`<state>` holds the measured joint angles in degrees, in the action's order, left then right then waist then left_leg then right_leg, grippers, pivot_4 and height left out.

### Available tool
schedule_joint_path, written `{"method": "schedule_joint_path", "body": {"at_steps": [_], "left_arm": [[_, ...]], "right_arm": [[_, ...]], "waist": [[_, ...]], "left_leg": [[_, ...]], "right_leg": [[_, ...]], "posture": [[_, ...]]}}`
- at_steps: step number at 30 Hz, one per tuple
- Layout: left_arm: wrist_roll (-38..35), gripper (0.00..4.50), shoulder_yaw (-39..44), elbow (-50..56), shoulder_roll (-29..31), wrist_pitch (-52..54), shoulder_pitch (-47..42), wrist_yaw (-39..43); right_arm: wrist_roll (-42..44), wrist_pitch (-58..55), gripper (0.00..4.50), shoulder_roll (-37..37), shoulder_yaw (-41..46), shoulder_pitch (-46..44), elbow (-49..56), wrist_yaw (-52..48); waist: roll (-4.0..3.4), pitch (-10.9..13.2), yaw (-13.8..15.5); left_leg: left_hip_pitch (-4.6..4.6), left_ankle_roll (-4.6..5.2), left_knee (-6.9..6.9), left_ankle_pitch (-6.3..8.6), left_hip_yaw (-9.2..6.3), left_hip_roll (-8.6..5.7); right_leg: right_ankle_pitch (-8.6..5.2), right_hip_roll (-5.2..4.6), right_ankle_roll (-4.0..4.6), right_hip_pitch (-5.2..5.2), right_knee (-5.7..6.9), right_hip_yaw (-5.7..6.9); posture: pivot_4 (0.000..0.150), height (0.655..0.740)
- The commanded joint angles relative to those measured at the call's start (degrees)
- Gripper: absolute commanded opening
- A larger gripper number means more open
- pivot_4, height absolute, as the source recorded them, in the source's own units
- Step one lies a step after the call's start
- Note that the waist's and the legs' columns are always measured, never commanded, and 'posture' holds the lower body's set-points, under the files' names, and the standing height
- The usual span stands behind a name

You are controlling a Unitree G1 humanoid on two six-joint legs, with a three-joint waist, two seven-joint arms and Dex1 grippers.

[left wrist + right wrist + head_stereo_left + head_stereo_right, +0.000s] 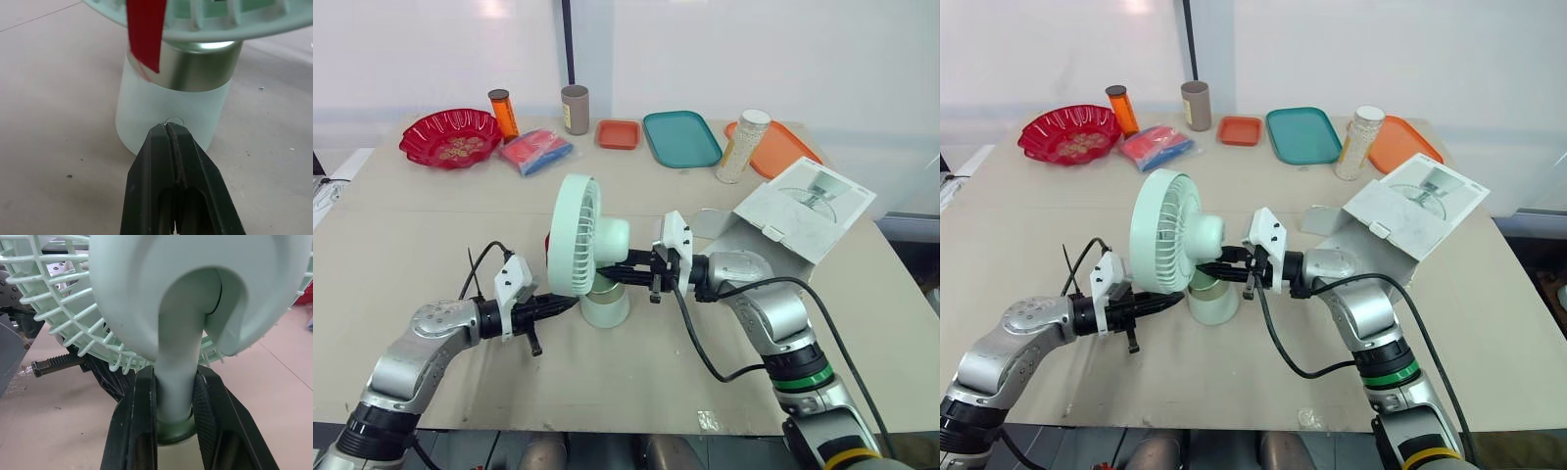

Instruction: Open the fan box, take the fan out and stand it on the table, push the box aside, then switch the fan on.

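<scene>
The fan [576,235] is stood upright on the table [411,245], near the middle of the front edge, and the opened box [803,211] is seen to its right, behind the right arm. The fan's neck is clasped between the two fingers of the right gripper [619,274]. The left gripper [168,129] is closed on nothing, its fingers pressed together, and its tip is laid against the lower front of the pale base [166,103]. The step in hand is judged to be the switching on. A small round button can be made out where the tip touches, but whether the blades turn cannot be told. The press is best kept short and straight along the closed fingers, with the neck held firm from the other side so that the light fan is neither slid nor tipped. The box is best left untouched meanwhile
</scene>
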<state>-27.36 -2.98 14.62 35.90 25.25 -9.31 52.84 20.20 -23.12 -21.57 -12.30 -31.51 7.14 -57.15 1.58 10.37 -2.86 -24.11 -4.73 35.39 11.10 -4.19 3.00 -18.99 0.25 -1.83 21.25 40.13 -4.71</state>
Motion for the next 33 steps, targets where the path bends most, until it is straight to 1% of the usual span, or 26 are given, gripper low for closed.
{"method": "schedule_joint_path", "body": {"at_steps": [1,18,33], "left_arm": [[0.44,0.07,-0.45,1.41,-0.35,-0.35,-1.09,0.11],[2.88,0.07,-2.07,-1.22,-1.93,-1.16,-3.51,1.89],[3.04,0.07,-1.18,-0.93,-1.69,-1.2,-2.96,2.34]], "right_arm": [[-1.02,0.39,0.57,-0.17,-0.58,-0.09,0.74,0.98],[-1.04,-0.08,0.57,-0.64,-0.8,0.87,2.28,1.49],[-1.2,0.14,0.57,-0.59,-1.37,0.72,1.86,1.49]], "waist": [[0.0,0.0,0.0],[-0.01,-0.01,0.13],[-0.02,-0.02,0.14]], "left_leg": [[0.0,0.0,0.0,0.0,0.0,0.0],[0.01,0.01,0.03,-0.01,-0.01,-0.02],[0.02,0.01,0.05,-0.01,-0.03,-0.02]], "right_leg": [[0.0,0.0,0.0,0.0,0.0,0.0],[0.0,-0.01,0.0,-0.05,0.0,0.01],[0.0,-0.01,-0.01,-0.08,0.0,0.01]], "posture": [[0.15,0.74],[0.15,0.74],[0.15,0.74]]}}
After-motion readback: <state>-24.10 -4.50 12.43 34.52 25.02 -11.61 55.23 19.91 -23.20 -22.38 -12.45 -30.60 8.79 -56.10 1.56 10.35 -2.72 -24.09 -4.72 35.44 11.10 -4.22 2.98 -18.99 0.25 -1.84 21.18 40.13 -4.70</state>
